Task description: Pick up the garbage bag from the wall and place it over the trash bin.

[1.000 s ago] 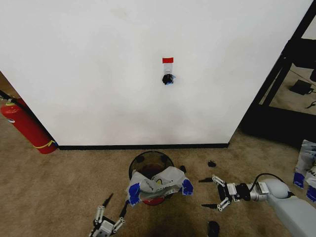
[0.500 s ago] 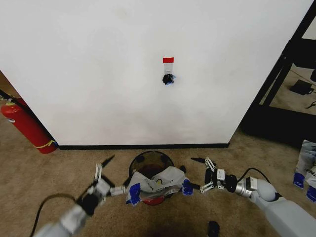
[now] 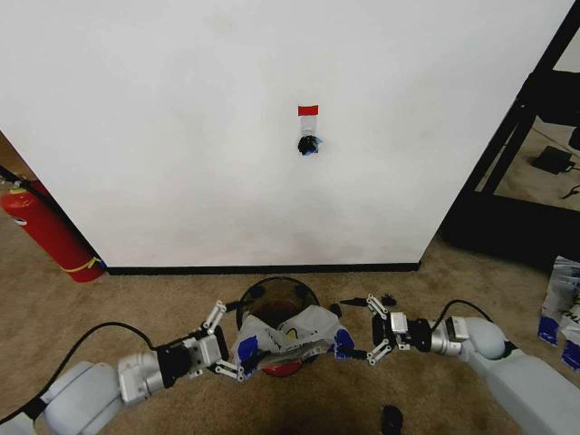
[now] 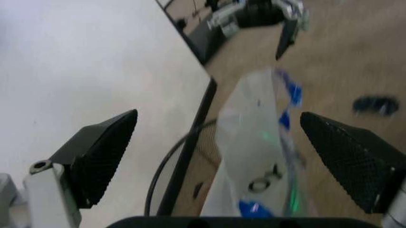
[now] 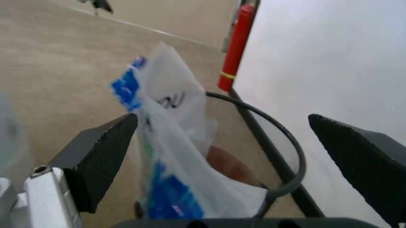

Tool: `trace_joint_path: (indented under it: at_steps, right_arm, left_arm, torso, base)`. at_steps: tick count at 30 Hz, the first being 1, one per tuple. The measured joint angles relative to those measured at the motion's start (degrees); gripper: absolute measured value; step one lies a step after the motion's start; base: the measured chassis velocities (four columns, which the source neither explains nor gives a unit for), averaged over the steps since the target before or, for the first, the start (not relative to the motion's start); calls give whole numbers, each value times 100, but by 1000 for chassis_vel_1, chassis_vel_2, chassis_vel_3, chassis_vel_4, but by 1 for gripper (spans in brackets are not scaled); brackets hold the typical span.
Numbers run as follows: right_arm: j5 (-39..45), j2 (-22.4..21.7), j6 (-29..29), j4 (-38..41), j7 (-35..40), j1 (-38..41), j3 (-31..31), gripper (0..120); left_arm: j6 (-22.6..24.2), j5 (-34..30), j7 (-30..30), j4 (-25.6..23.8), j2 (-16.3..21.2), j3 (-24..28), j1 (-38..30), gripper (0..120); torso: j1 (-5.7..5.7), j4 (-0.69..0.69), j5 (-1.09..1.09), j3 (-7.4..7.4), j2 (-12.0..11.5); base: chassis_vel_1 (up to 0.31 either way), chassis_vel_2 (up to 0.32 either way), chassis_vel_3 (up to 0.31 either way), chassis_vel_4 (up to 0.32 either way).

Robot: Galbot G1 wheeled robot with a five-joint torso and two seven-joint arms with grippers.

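The garbage bag [image 3: 292,335] lies crumpled over the front rim of the trash bin [image 3: 276,288], which stands at the foot of the wall [image 3: 181,136]. Its blue handle patches stick out on both sides. My left gripper [image 3: 228,343] is open at the bag's left end, and my right gripper [image 3: 355,328] is open at its right end. In the left wrist view the garbage bag [image 4: 257,142] stands between the open fingers [image 4: 101,156], beside the bin rim [image 4: 174,161]. The right wrist view shows the garbage bag [image 5: 168,142] and bin rim [image 5: 282,142] ahead of its spread fingers [image 5: 101,152].
On the wall a black hook [image 3: 309,145] sits under a red tape strip [image 3: 308,111]. A red fire extinguisher [image 3: 50,231] leans at the left. A black shelf frame [image 3: 517,136] and white-and-blue packages [image 3: 562,308] stand at the right. Small dark bits [image 3: 391,419] lie on the carpet.
My left arm has swung in from the front left, bringing its open gripper to the bag's left end. My right gripper has moved left to the bag's right end. The bag has barely moved.
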Motion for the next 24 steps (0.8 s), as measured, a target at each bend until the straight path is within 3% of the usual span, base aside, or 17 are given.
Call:
trace_joint_path:
  at_steps: [5,19,24]
  right_arm:
    - [-201,194,18,-43,305,107,-273,100]
    - [-99,420,29,-32,646,224,-476,100]
    - [402,277,176,132,1660,-6,-452,100]
  left_arm:
    - [151,506,-175,125,-107,132,-85,100]
    - [332,882,-174,144,-132,504,-451,100]
    - [426,1215,-213,182,-225,1047,-838,100]
  torso:
    - [0,1,1,0,0]
    - [-1,1,1,0,0]
    - [-1,-1,1,0,0]
  base:
    - [0,0,0,0]
    - [0,0,0,0]
    - [0,0,0,0]
